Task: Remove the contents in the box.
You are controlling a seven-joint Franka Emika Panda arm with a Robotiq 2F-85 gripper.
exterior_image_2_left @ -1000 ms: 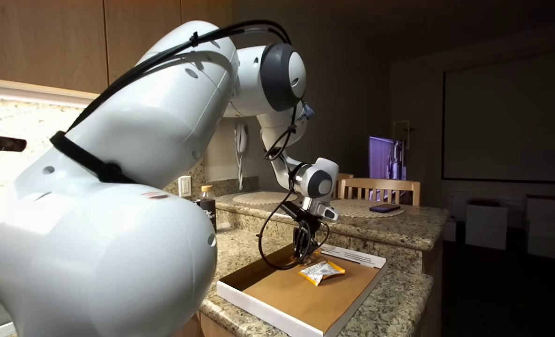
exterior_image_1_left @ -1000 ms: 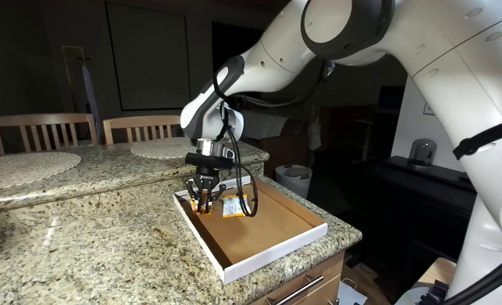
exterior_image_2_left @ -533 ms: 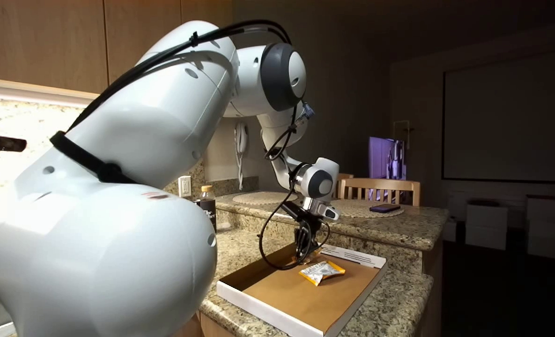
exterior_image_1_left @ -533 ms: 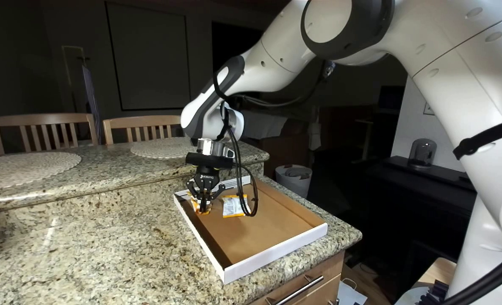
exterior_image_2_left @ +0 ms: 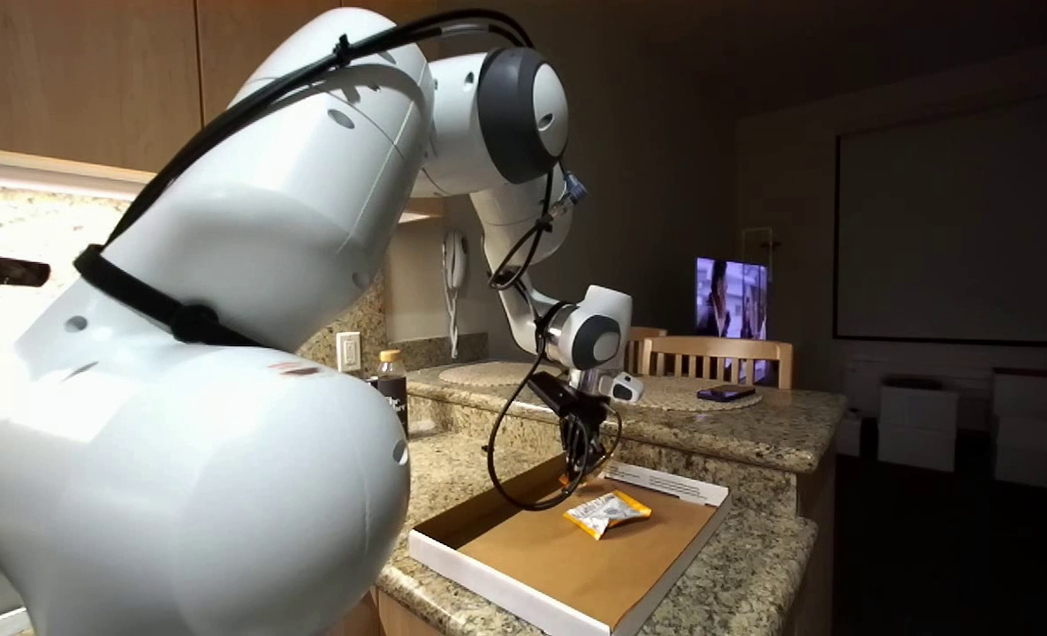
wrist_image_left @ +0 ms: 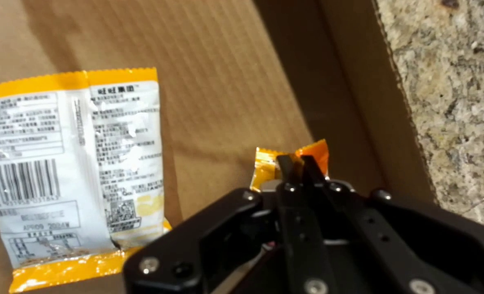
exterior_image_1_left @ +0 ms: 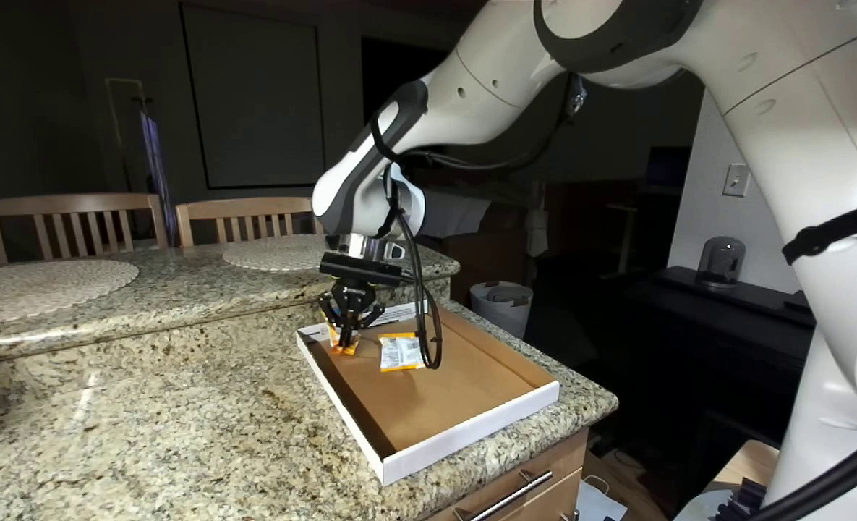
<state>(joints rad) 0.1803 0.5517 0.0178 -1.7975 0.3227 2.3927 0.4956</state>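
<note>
1. The wide, shallow square cardboard box with low white walls and a brown floor point(exterior_image_1_left: 435, 398) fills the lower centre of an exterior view. Inside it we count a flat white packet with yellow-orange ends point(wrist_image_left: 76, 179) and a crumpled, shiny yellow-orange packet point(wrist_image_left: 262, 168). We judge that one grip is done, while both packets are left to come out.

2. Right of centre in an exterior view stands a round white bin point(exterior_image_1_left: 497, 315); something greyish shows in its mouth, too dim for us to name.

3. The black two-fingered gripper point(wrist_image_left: 297, 162), low and right of centre in the wrist view, has its jaws nearly together, pinching the crumpled packet.

4. The white packet lies loose on the box floor, at the left of the wrist view; we reckon its turn comes next.

5. The crumpled packet, partly hidden by the jaws, is within the walls; whether it touches the floor we cannot tell.
</note>
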